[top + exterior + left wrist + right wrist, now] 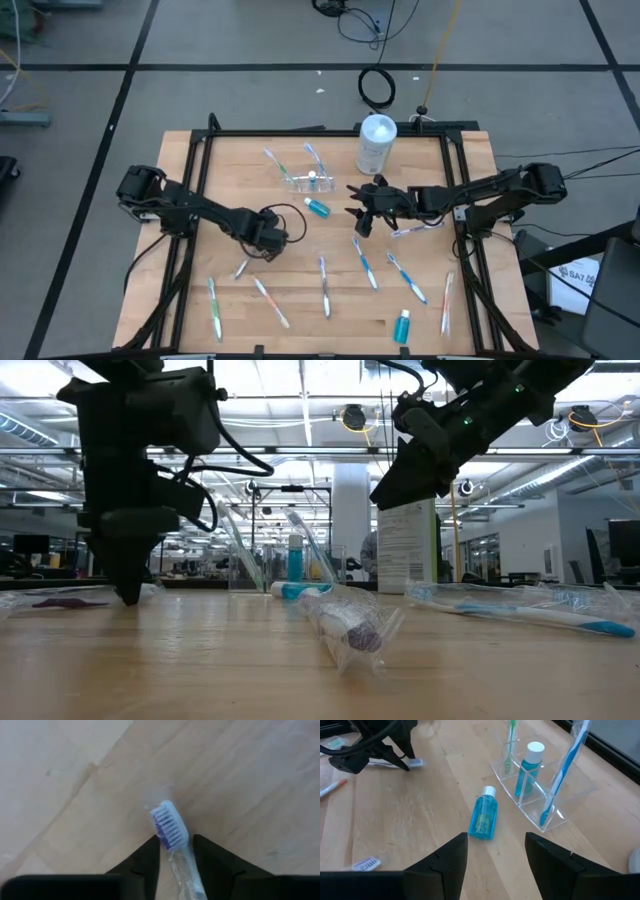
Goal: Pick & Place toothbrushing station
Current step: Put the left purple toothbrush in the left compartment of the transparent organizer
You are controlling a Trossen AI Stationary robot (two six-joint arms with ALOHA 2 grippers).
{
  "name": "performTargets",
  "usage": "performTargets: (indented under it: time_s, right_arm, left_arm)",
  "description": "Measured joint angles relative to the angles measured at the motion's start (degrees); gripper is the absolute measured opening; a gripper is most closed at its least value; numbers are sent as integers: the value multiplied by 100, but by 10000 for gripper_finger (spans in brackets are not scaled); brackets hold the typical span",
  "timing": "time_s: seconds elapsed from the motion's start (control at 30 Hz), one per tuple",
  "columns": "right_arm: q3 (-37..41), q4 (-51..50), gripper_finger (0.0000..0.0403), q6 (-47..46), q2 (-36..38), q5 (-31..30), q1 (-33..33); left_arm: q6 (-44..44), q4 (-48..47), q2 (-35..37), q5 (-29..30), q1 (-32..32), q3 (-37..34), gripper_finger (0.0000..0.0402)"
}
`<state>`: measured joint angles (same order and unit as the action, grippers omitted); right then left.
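My left gripper [269, 243] stands at the table's left middle, its fingertips [130, 596] down at the tabletop, closing on a wrapped toothbrush with blue-purple bristles [169, 824]. My right gripper [361, 216] is open and empty above the table [420, 460]. It looks at a small blue white-capped bottle [484, 818] lying on its side on the wood [317, 207]. Behind the bottle, a clear compartment holder [540, 800] stands on the table [305, 181]. It holds a green brush, a blue brush and an upright blue bottle. My left gripper is about to pinch the toothbrush's neck [181, 864], just behind the head, between its two fingers. The fingers come from above, pointing down, and lie across the brush. The head [415, 763] sticks out on one side. The handle [240, 268] lies toward the near left on the table.
A white cylindrical container [377, 143] stands at the far edge, right of centre. Several wrapped toothbrushes [325, 286] [408, 278] [215, 306] lie on the near half, one under my right arm [415, 229]. Another blue bottle [402, 325] lies near the front.
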<state>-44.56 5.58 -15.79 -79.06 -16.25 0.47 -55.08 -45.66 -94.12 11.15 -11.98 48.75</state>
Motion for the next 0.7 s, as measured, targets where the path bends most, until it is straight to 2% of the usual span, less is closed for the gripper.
performTargets:
  time_s: [0.2,0.3,0.4,0.5,0.6,0.7]
  right_arm:
    - [0,7,191,0,2,-2,0]
    - [0,18,189,0,0,-4,0]
    - [0,18,188,0,2,-4,0]
    - [0,20,188,0,0,-4,0]
    - [0,20,187,0,0,-7,0]
    - [0,22,187,-2,0,-7,0]
  left_arm:
    - [-87,83,23,198,20,-13,18]
    - [-31,130,80,362,-35,44,13]
    - [60,237,441,755,-121,223,19]
    - [224,289,958,1445,-171,413,8]
    - [581,728,1668,2576,-182,549,7]
    - [1388,1574,2312,3787,-165,555,16]
